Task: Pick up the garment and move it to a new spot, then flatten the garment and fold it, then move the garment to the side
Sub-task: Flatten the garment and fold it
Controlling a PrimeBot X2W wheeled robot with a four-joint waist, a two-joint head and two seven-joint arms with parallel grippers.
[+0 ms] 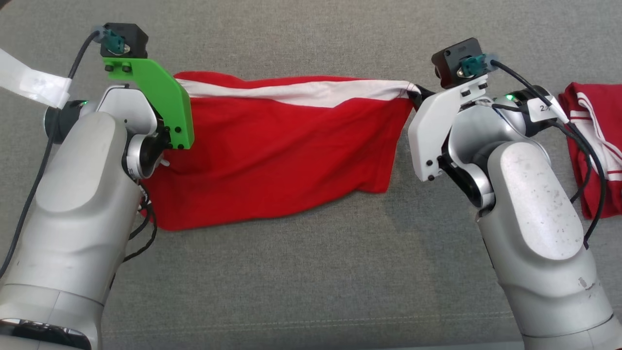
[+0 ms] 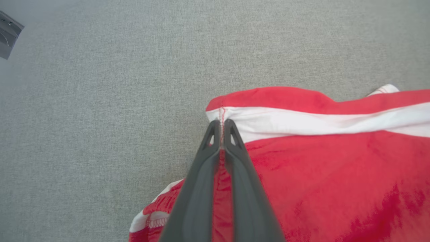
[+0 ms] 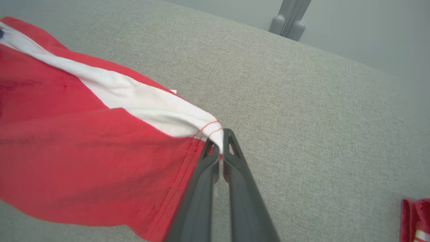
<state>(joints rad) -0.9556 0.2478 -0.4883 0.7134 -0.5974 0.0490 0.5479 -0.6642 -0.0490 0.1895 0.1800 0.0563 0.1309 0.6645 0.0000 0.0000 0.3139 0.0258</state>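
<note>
My left end effector [image 2: 221, 127] pinches one white-banded corner of the red cloth garment [image 1: 277, 146]; my right end effector [image 3: 220, 139] pinches the opposite corner. Garment hangs stretched between them over the grey fabric bench [image 1: 311, 282].

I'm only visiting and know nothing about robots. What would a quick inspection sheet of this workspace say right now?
Surface: grey cloth surface, woven texture.
Job's things: red garment with a white band, stretched between the two arms.
Clutter: second red-and-white garment, bunched at the right edge.
Grippers: left gripper and right gripper, jaws shut on opposite ends of the white band.
Cables: black cables hang off the right arm, crossing in front of the second red-and-white garment; another runs along the left arm.
Surroundings: grey metal post beyond the surface's far edge.
</note>
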